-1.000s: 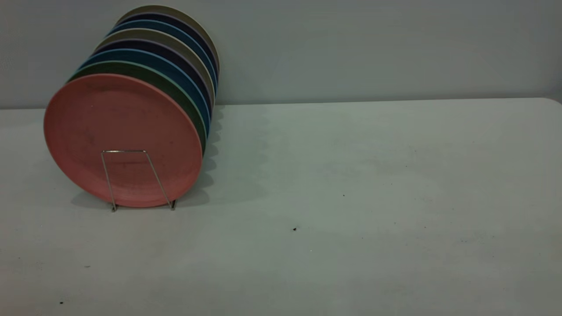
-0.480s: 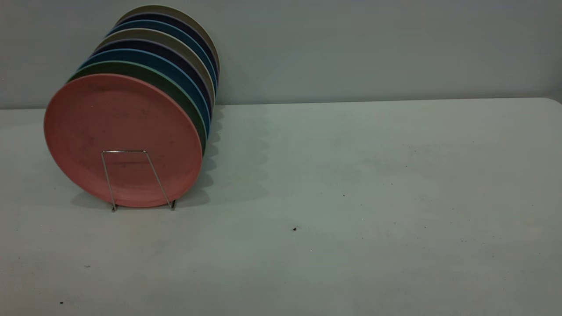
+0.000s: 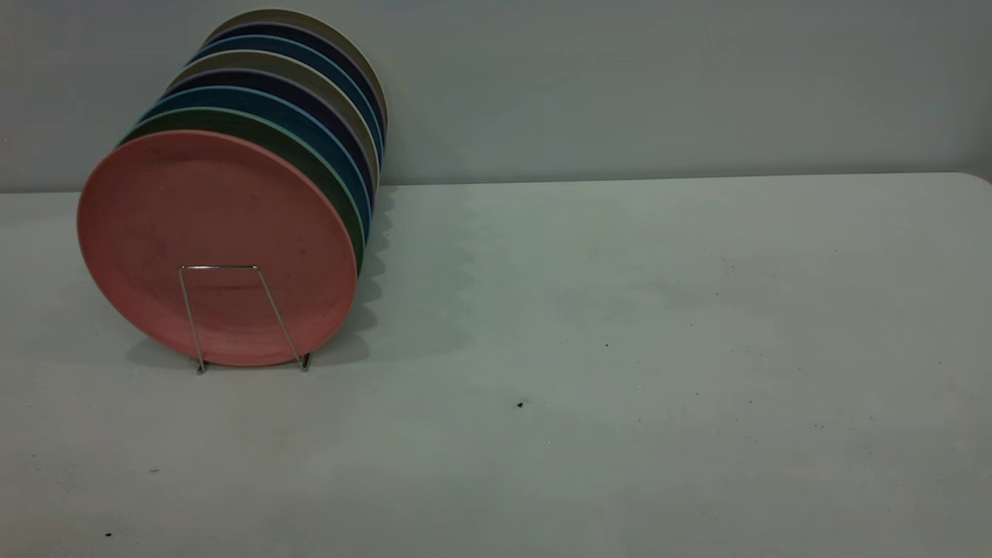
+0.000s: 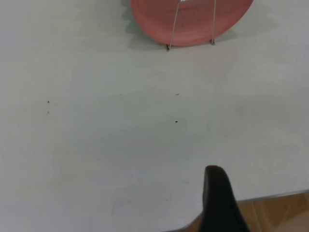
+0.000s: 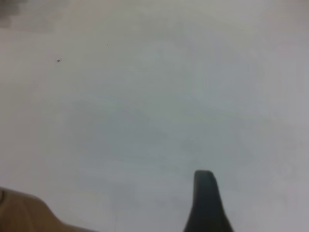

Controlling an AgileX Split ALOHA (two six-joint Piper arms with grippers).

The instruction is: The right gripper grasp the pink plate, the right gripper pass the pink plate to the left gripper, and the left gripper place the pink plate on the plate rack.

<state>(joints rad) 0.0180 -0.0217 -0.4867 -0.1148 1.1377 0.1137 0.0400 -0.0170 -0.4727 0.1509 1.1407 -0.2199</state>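
- The left gripper (image 4: 216, 189) is nearest to me. Only one black part of it shows, right over the near edge of the table (image 3: 620, 310). I cannot tell if it is wide or narrow.
- The right gripper (image 5: 204, 193) also shows just one black part. It hangs over bare table. I cannot tell how wide it is either.
- Right in front of each gripper the table top is grey-white with a few tiny dark specks.
- Far ahead of the left gripper stands the pink plate (image 3: 209, 201). It is well apart from both grippers.
- The pink plate stands on its edge in the rack (image 3: 217, 266). It is the front plate of the row, and one thin wire loop stands up in front of its face.
- Just behind it is a green plate (image 3: 232, 118), then blue plates (image 3: 256, 97) and more plates in the same row.
- Behind all of that is a plain grey wall (image 3: 659, 77).
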